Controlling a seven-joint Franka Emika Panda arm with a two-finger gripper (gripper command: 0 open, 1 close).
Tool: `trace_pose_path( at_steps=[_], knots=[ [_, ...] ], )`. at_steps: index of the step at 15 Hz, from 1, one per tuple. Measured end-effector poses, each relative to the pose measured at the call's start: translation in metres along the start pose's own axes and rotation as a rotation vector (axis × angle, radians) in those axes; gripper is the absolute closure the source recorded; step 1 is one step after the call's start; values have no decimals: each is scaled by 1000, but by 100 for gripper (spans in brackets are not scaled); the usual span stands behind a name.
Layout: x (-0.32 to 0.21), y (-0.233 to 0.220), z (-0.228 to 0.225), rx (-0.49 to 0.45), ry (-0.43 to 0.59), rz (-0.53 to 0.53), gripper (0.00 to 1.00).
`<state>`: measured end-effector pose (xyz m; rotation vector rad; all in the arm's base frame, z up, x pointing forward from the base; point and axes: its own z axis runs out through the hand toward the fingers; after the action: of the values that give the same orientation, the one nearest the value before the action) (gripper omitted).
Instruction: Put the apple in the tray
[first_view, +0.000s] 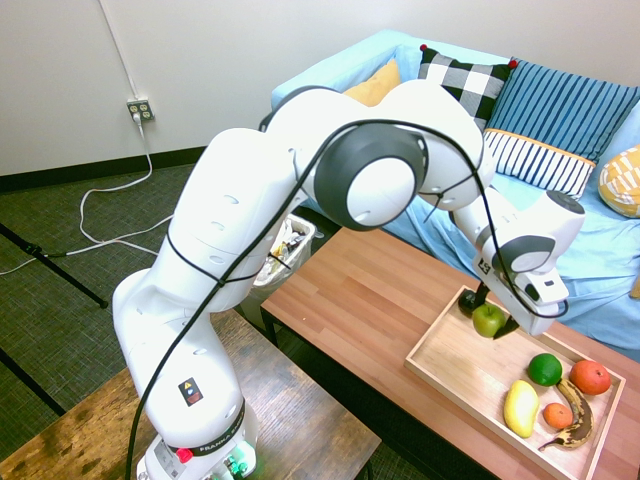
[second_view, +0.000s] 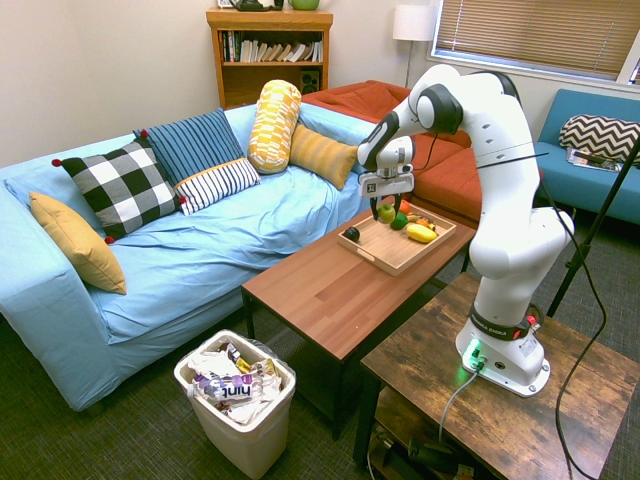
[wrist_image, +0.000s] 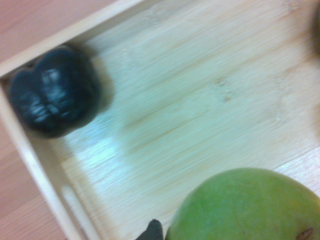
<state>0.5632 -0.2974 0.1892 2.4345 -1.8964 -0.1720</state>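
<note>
Yellow-green apple (first_view: 489, 320) sits clamped in gripper (first_view: 488, 312), fingers closed on it, pointing straight down, held above tray's (first_view: 470, 385) bare light-wood floor near one end. Wrist view: apple up close, dark avocado-like fruit (wrist_image: 52, 97) in tray corner. Other end of tray: lime (first_view: 545, 369), orange (first_view: 590, 377), yellow fruit (first_view: 520, 408), browned banana (first_view: 574, 420). Beyond: blue sofa (second_view: 230, 235) w/ cushions.
</note>
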Motion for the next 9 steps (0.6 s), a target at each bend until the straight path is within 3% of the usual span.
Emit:
trace_pose_path(
  at_steps=[9],
  knots=[
    [27,-6,71,-37,-42,30,100]
  ],
)
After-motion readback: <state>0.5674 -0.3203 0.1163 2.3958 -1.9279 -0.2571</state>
